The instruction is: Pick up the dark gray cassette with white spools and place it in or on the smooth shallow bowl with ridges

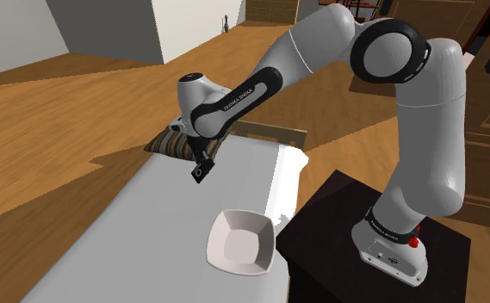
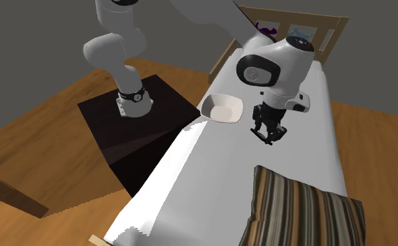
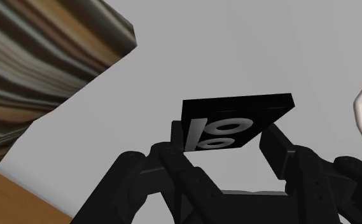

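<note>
Grasp: fingers (image 3: 276, 151) clamp cassette (image 3: 236, 119) by its edges, apparently clear of bed (image 1: 148, 232), ready to carry to bowl (image 1: 241, 243).

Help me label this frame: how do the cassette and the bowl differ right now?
The cassette is black with pale spools; the bowl is off-white. The cassette is a flat slab, the bowl an open hollow dish. The cassette is clasped in the tool over the bed; the bowl rests on the bed near its edge. Both have squarish outlines.
</note>
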### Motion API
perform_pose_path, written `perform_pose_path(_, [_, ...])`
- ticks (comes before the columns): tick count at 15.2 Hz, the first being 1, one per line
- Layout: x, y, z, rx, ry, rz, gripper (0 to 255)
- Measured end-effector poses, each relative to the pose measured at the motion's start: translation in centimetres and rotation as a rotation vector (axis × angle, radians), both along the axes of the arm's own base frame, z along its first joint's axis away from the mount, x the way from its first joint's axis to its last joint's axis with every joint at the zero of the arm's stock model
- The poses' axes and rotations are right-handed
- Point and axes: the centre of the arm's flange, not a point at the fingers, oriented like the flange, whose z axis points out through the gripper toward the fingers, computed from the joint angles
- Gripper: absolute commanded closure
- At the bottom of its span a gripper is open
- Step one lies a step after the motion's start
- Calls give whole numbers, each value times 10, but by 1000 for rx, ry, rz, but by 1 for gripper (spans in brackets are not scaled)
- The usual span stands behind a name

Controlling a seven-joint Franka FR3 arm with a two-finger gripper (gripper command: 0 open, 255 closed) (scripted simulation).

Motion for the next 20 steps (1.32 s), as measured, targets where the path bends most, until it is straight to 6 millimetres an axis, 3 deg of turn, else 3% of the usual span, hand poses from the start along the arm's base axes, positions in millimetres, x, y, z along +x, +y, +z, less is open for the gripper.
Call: perform_pose_path(20, [-255,61,11,0,1,1,255])
